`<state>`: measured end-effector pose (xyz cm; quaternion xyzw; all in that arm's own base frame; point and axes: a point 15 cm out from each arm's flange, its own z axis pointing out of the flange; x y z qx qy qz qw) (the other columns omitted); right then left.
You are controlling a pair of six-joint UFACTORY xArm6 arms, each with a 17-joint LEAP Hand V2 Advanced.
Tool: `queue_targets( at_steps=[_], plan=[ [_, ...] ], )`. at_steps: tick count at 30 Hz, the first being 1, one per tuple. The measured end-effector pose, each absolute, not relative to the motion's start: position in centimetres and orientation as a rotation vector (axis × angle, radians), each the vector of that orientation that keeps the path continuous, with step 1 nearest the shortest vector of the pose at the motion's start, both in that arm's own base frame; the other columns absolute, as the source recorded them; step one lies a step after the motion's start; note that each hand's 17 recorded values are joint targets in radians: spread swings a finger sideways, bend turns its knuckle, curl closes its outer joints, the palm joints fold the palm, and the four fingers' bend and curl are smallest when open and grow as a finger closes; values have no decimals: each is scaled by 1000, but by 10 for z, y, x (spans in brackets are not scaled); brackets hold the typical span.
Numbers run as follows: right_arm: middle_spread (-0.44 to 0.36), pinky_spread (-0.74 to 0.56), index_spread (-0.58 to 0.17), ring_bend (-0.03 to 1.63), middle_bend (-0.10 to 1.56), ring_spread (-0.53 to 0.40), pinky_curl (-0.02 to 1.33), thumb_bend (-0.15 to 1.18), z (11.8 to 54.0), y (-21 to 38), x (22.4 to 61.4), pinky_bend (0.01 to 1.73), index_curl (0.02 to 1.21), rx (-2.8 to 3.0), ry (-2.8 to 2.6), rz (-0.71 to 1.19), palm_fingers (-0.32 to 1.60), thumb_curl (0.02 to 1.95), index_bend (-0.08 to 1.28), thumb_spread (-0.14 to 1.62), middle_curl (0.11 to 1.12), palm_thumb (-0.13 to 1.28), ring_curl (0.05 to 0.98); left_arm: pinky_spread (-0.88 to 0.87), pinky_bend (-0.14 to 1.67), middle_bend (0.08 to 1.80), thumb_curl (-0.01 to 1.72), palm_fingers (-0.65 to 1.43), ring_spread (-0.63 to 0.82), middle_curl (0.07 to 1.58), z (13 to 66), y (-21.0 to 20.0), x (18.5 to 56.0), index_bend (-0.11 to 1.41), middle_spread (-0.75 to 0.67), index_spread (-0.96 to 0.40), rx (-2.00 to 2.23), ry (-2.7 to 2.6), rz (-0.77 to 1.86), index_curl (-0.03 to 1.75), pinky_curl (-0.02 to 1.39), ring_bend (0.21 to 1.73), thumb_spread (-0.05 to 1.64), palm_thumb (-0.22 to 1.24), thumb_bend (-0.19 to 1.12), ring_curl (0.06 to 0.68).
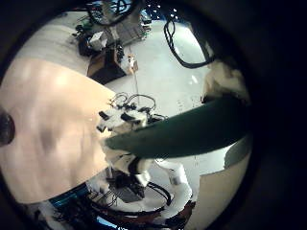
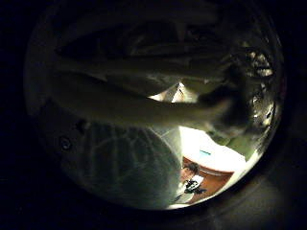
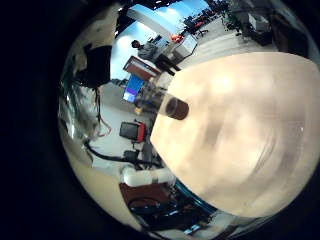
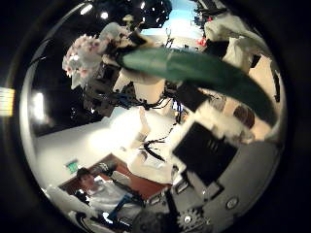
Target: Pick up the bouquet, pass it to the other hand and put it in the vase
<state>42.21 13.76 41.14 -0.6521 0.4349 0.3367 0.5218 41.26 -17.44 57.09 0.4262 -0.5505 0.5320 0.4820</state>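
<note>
Bouquet [image 4: 146,58] stems lie clutched in the left hand [image 2: 144,96]; right hand's state unclear, vase [image 3: 176,107] on table [image 3: 240,120].

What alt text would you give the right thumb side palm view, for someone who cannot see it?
A bouquet hangs close to the palm, with small blossoms clustered at one end and a long broad leaf sweeping away from them. Parts of a robot hand crowd the space beside the leaf; which hand it is cannot be told.
</note>
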Motion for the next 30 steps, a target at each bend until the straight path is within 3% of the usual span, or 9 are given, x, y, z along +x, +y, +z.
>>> queue_targets(
  at_steps=[2, 3, 8, 13, 17, 30],
  plan=[
    [-140, -387, -298, 1306, 961, -234, 850, -51, 412, 135, 424, 1137, 673, -1550, 1045, 808, 279, 841, 475, 938, 590, 774, 592, -433, 1550, 1222, 620, 1176, -396, 862, 579, -170, 414, 923, -453, -561, 1040, -1383, 1322, 905, 376, 1452, 1021, 843, 78, 515],
    [-122, -326, -299, 1247, 873, -213, 843, -48, 412, 135, 424, 1059, 645, -1548, 1045, 809, 78, 813, 455, 945, 557, 763, 572, -431, 1557, 1232, 628, 1166, -394, 863, 583, -167, 414, 933, -452, -565, 1044, -1414, 1332, 914, 386, 1458, 1022, 847, 73, 520],
    [2, -34, -312, 1003, 616, -51, 750, -58, 415, 134, 420, 927, 508, -1533, 1048, 847, -98, 677, 338, 964, 436, 667, 442, -423, 1569, 1265, 658, 1135, -387, 865, 609, -148, 421, 960, -447, -577, 1093, -1536, 1393, 946, 425, 1479, 1030, 859, 45, 540],
    [113, 258, -350, 783, 450, 139, 639, -48, 414, 135, 407, 777, 430, -1497, 1052, 987, -105, 551, 207, 977, 366, 558, 337, -422, 1566, 1285, 683, 1127, -384, 860, 648, -121, 425, 964, -438, -583, 1128, -1621, 1454, 967, 458, 1483, 1035, 866, 18, 551],
    [136, 362, -364, 706, 376, 188, 574, -38, 412, 134, 407, 706, 392, -1488, 1062, 1017, -66, 502, 161, 979, 342, 541, 299, -422, 1557, 1297, 700, 1124, -383, 855, 662, -91, 426, 961, -434, -587, 1213, -1671, 1490, 979, 480, 1483, 1037, 874, -1, 556],
    [140, 461, -373, 628, 285, 233, 454, -29, 409, 136, 411, 641, 299, -1487, 1067, 1021, 5, 418, 148, 986, 325, 556, 254, -427, 1520, 1311, 736, 1123, -388, 840, 645, 9, 419, 948, -425, -596, 1451, -1616, 1527, 1006, 542, 1482, 1037, 862, -12, 564]
  ],
)
